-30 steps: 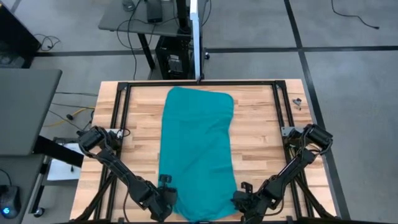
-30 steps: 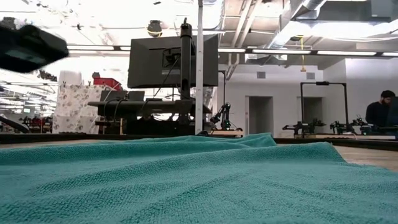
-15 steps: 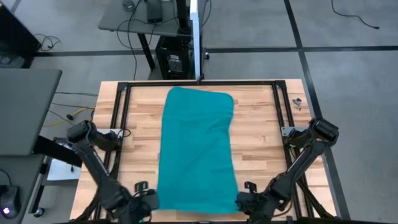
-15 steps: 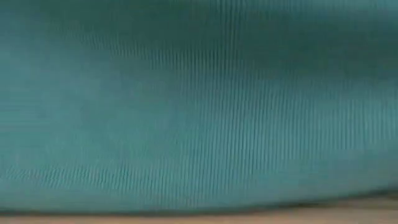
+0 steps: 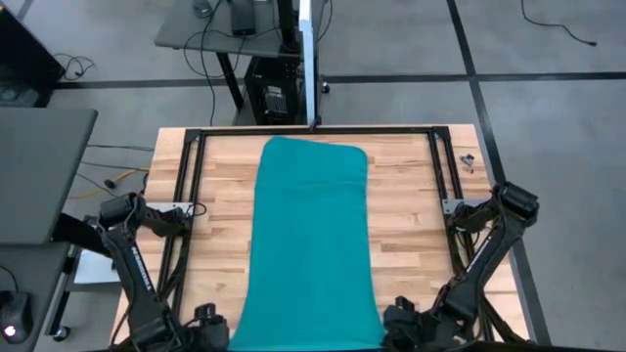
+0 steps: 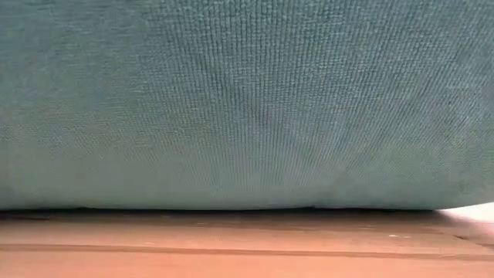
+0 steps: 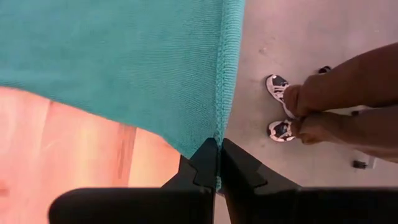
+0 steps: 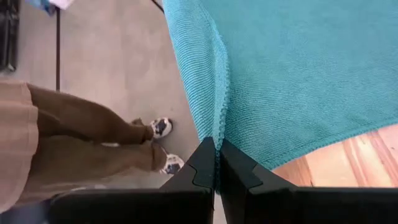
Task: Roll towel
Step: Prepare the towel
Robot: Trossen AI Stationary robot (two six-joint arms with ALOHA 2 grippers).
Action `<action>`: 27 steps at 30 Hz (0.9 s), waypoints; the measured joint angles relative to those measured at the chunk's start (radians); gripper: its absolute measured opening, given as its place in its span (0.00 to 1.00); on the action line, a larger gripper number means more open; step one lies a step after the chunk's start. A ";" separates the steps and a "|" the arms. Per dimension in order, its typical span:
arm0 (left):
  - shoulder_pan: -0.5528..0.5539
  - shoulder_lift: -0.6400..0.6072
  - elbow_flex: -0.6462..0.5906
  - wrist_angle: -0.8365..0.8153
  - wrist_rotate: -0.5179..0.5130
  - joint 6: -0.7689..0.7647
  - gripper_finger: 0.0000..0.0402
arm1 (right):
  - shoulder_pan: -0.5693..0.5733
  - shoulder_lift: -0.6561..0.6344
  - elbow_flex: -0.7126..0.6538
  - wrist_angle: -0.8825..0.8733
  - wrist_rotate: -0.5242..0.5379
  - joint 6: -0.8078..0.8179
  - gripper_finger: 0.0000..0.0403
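Note:
The teal towel (image 5: 311, 244) stretches lengthwise down the middle of the wooden table (image 5: 411, 205). Its far end (image 5: 313, 156) lies flat on the wood, and its near end is raised at the table's near edge. In the low view the towel (image 6: 247, 100) hangs like a curtain above a strip of table (image 6: 247, 239). My left gripper (image 5: 217, 330) is shut on the near left corner. My right gripper (image 5: 389, 327) is shut on the near right corner. My left gripper pinches the towel's stitched side edge (image 7: 219, 134) at the near left corner between its two fingers (image 7: 205, 165). The cloth runs away from the fingers smooth and drawn straight. That corner is held clear of the table. My right gripper pinches the stitched edge (image 8: 218, 124) at the near right corner between its two fingers (image 8: 204, 163). I cannot tell whether it holds one layer or several. The cloth runs off from the fingers without slack, and the corner is held above the wood.
Black frame rails (image 5: 186, 196) (image 5: 445, 186) run along the table's left, right and far sides. A small dark object (image 5: 468, 161) lies at the far right. A person's legs and shoes (image 7: 323, 106) (image 8: 93, 134) stand on the floor just beyond the near edge.
Both grippers, shut on the near corners, have risen and drawn back toward the table's near edge, the left one also going toward the left edge. The towel's near end has lifted and spread wider, its wrinkles pulled straight. The far end has stayed in place.

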 joint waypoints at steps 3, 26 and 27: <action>0.001 0.000 -0.005 0.013 -0.005 0.042 0.00 | -0.001 0.001 -0.014 0.002 0.001 0.021 0.00; 0.033 0.000 -0.008 -0.024 -0.040 0.111 0.00 | -0.037 0.277 -0.035 0.216 -0.139 0.229 0.12; 0.033 0.000 -0.008 -0.023 -0.039 0.106 0.00 | -0.041 0.266 -0.035 0.210 -0.140 0.210 0.15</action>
